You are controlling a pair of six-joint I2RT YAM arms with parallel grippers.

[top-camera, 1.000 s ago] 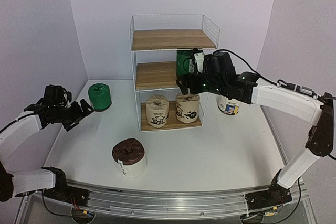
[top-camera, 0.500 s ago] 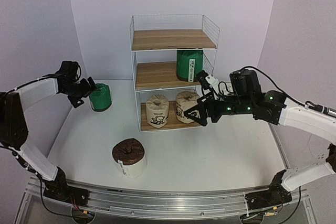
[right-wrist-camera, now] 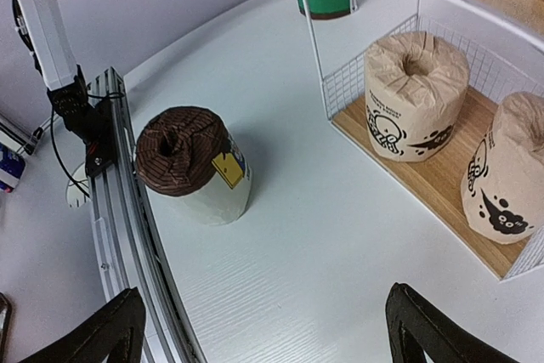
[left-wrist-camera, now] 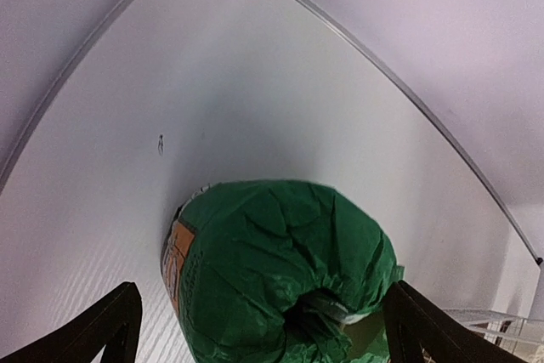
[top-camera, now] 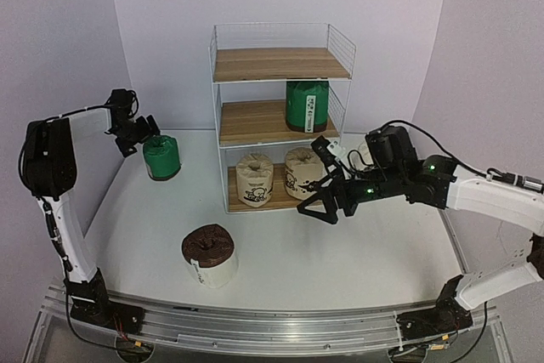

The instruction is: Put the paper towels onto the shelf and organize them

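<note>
The shelf [top-camera: 223,95] stands at the back centre. One green roll [top-camera: 307,105] sits on its middle board. Two beige printed rolls [top-camera: 254,179] [top-camera: 303,172] sit on the bottom board, also in the right wrist view [right-wrist-camera: 416,91] [right-wrist-camera: 510,176]. The second green roll [top-camera: 161,156] stands on the table at the left. My left gripper [top-camera: 140,135] is open just above it, and the roll [left-wrist-camera: 280,244] lies between the fingers [left-wrist-camera: 106,329]. The brown-topped roll [top-camera: 210,254] [right-wrist-camera: 191,163] stands at the front. My right gripper [top-camera: 319,201] [right-wrist-camera: 268,329] is open and empty before the shelf. The white labelled roll is hidden behind the right arm.
The table's curved back edge [left-wrist-camera: 408,91] runs close behind the left green roll. The aluminium rail [top-camera: 255,325] [right-wrist-camera: 127,210] lines the near edge, close to the brown-topped roll. The top board of the shelf [top-camera: 276,63] holds nothing.
My right gripper let go of the green roll on the middle board and drew back down in front of the shelf. My left gripper swung over to the green roll on the table.
</note>
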